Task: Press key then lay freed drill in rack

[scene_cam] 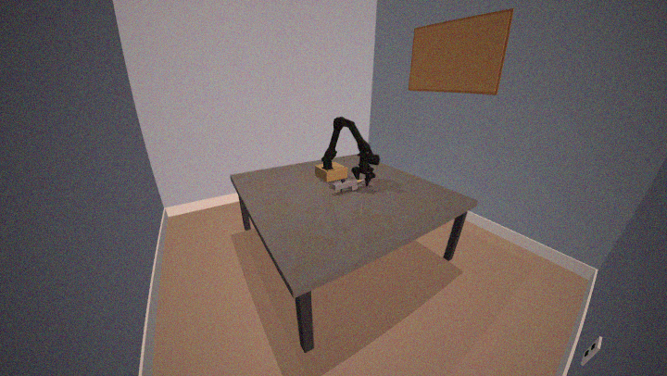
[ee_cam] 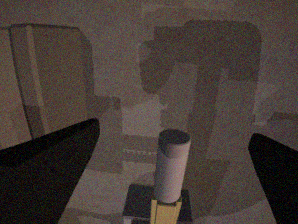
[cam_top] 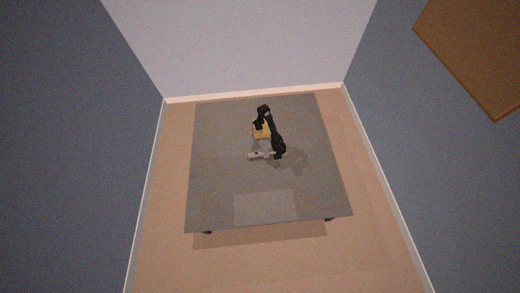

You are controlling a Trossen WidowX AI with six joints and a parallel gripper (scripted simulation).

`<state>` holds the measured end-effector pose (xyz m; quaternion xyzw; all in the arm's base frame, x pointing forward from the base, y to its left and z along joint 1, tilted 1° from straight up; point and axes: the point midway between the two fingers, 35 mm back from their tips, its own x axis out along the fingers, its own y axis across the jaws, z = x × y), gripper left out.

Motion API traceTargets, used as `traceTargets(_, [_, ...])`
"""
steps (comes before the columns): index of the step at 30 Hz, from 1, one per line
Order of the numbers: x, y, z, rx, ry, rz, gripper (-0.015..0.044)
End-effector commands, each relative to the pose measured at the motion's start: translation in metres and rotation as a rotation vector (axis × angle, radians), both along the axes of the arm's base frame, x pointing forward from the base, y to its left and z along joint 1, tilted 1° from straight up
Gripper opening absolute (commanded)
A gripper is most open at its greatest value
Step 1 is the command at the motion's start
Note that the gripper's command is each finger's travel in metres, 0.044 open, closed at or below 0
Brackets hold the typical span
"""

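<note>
The drill shows in the wrist view as a pale grey cylinder (ee_cam: 172, 172) with a yellow section (ee_cam: 165, 212) below it, at a dark block (ee_cam: 136, 200). My gripper (ee_cam: 175, 133) (cam_top: 277, 156) (scene_cam: 362, 180) is open, with one finger on each side of the cylinder and a gap on both sides. A pale grey fixture (cam_top: 256, 156) (scene_cam: 343, 185) stands on the table, with the yellow section (cam_top: 272, 152) (scene_cam: 359, 181) at its end beside my gripper. A small dark part (cam_top: 256, 153) on the fixture is too small to identify as the key. I cannot make out the rack.
The arm's yellow base block (cam_top: 262, 133) (scene_cam: 331, 172) stands behind the fixture on the grey table (cam_top: 214, 175) (scene_cam: 317, 233). A tan box-like shape (ee_cam: 62, 80) is at the left of the wrist view. A paler rectangle (cam_top: 265, 207) lies at the table's front edge.
</note>
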<state>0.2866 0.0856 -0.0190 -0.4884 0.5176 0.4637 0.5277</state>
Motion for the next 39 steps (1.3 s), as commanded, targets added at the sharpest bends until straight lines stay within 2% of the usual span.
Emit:
traceTargets(1, [-0.001,-0.002,-0.001,-0.001,0.003,0.004,0.044])
traceTargets(39, [-0.004,-0.012,-0.005,-0.002,0.003,0.004,0.044])
